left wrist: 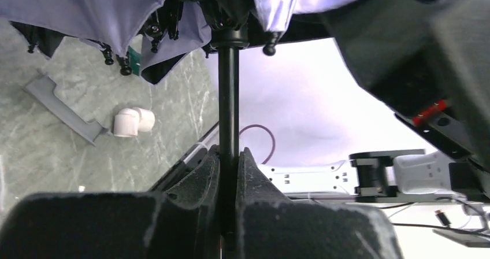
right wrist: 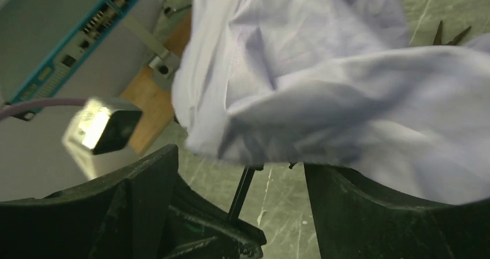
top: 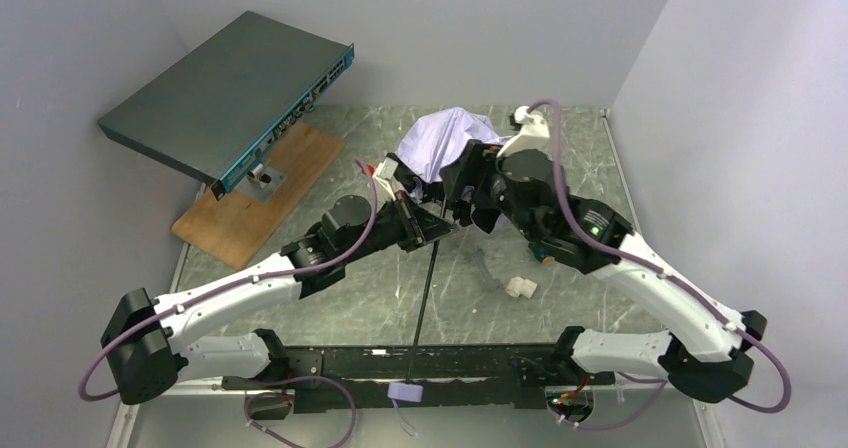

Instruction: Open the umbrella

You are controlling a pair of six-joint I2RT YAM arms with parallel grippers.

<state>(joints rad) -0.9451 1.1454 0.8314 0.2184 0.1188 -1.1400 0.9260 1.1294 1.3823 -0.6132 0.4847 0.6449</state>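
umbrella [top: 448,140]: canopy bunched and only partly loosened, lying to the right of the wooden board [top: 250,198]. The shaft [top: 425,298] is drawn out long and runs from the canopy to the handle [top: 405,392], which sits right of the board and nearer you.
left claw [left wrist: 229,155]: closed tight on the shaft, a little below the runner [left wrist: 229,37]. It holds nothing else.
right claw [right wrist: 240,163]: fingers stand wide apart with canopy fabric draped across the gap. Table shows between them, so you should judge it as gripping nothing.
risk, slip: the shaft is thin and smooth. If you push the runner hard, the shaft may slide through the left claw's pads.
risk, snag: the rib tips [left wrist: 124,69] hang loose under the fabric. The right claw could catch cloth instead of the runner and tear or twist it.
risk, sweep: when the ribs spread, they may strike the right arm or the network switch [top: 225,93] above the board.
risk, clutter: a white fitting [top: 519,288] lies well right of the board and could be knocked.
writing: none legible. The switch front shows ports only, and no brand can be read.
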